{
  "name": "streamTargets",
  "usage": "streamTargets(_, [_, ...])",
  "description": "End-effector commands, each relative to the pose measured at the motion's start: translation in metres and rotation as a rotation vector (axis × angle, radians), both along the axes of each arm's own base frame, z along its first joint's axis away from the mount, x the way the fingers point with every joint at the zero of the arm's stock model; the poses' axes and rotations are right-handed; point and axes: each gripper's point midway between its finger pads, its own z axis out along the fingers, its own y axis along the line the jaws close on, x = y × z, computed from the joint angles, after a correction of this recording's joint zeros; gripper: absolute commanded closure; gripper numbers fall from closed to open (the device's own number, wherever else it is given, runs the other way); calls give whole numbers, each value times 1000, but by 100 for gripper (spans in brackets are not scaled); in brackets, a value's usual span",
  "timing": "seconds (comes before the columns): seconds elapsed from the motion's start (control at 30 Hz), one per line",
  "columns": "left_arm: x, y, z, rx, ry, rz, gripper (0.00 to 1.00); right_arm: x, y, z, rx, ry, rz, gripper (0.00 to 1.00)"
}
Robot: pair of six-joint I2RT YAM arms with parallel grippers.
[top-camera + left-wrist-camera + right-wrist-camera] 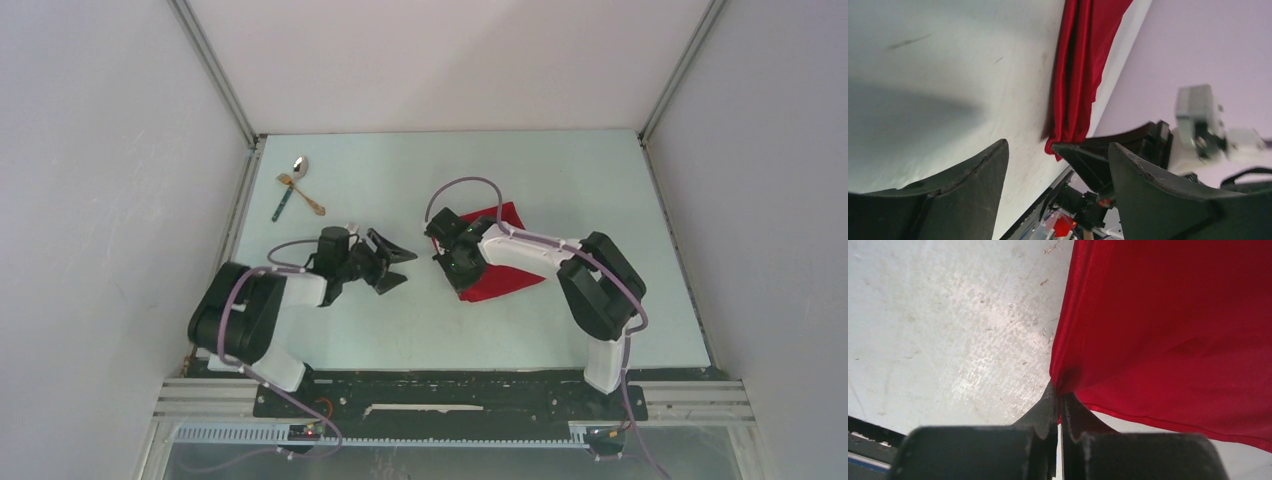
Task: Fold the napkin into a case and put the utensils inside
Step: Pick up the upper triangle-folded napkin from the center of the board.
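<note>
The red napkin (497, 272) lies folded right of the table's centre, partly under my right arm. My right gripper (458, 274) is shut on its near-left corner; in the right wrist view the jaws (1059, 392) pinch the cloth (1173, 330) between closed tips. My left gripper (408, 267) hovers open just left of the napkin, its fingers (973, 185) spread wide with nothing between them, facing the red cloth (1075, 75). The utensils lie at the far left: a silver spoon (300, 165) with a teal handle and a gold fork (301, 194).
White walls with metal rails close the table on the left, back and right. A black base plate (450, 392) runs along the near edge. My right arm's white link (520, 250) crosses over the napkin.
</note>
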Motion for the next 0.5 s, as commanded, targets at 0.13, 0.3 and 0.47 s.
streamTargets(0.13, [55, -42, 22, -77, -98, 68, 19, 5, 7, 40, 125, -51, 24, 100])
streamTargets(0.3, [68, -58, 7, -94, -53, 75, 18, 5, 7, 37, 129, -40, 23, 100])
streamTargets(0.47, [72, -64, -8, -118, 1, 85, 18, 5, 6, 38, 129, -42, 23, 100])
